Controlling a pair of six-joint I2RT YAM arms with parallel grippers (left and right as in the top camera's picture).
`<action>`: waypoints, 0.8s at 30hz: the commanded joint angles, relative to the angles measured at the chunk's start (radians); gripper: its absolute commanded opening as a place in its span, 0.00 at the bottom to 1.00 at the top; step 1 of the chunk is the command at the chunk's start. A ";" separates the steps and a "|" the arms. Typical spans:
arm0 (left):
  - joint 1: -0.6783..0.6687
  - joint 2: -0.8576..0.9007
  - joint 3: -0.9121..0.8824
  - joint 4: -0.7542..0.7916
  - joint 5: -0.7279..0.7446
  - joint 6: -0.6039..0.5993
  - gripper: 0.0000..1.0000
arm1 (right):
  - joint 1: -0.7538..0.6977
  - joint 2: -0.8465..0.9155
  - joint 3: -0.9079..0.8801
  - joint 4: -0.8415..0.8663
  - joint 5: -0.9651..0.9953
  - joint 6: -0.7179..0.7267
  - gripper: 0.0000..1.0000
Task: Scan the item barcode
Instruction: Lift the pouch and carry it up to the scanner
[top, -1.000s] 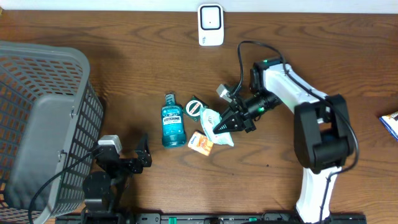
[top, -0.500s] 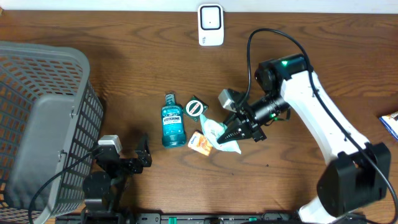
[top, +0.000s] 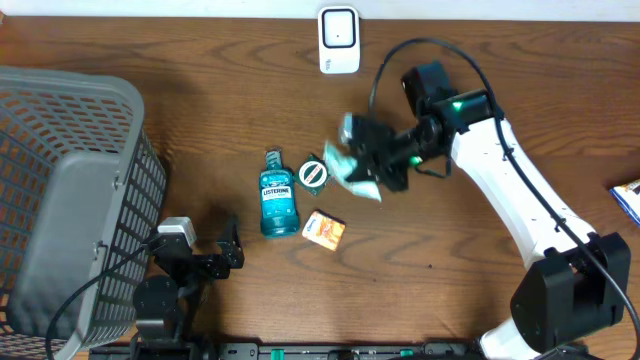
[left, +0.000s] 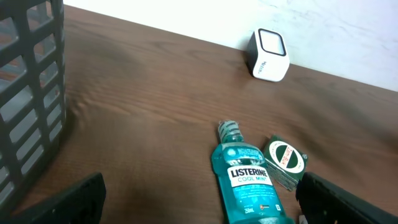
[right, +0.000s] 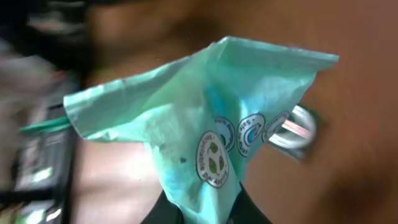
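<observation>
One pouch is on the move: we see the right gripper (top: 374, 172) pinched tight on the green packet (top: 352, 168), which has gone from down beside the orange sachet (top: 324, 229) to up off the table, just right of the round-logo box (top: 314, 173) and nearer the scanner (top: 339, 40). We find the left gripper (left: 199, 186) unchanged, jaws spread wide beside the basket (top: 60, 180), and the mouthwash bottle (top: 278, 195) lies where it was.

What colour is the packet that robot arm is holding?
The packet is mint green with small round logos; right wrist view shows it best.
</observation>
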 joint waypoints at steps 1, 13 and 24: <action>0.005 -0.001 -0.014 -0.026 0.013 0.006 0.98 | 0.017 0.005 0.003 0.134 0.388 0.484 0.01; 0.005 -0.001 -0.014 -0.026 0.013 0.006 0.98 | 0.018 0.114 0.047 0.456 0.711 0.666 0.01; 0.005 -0.001 -0.014 -0.027 0.013 0.006 0.98 | 0.018 0.541 0.656 0.304 0.844 0.617 0.01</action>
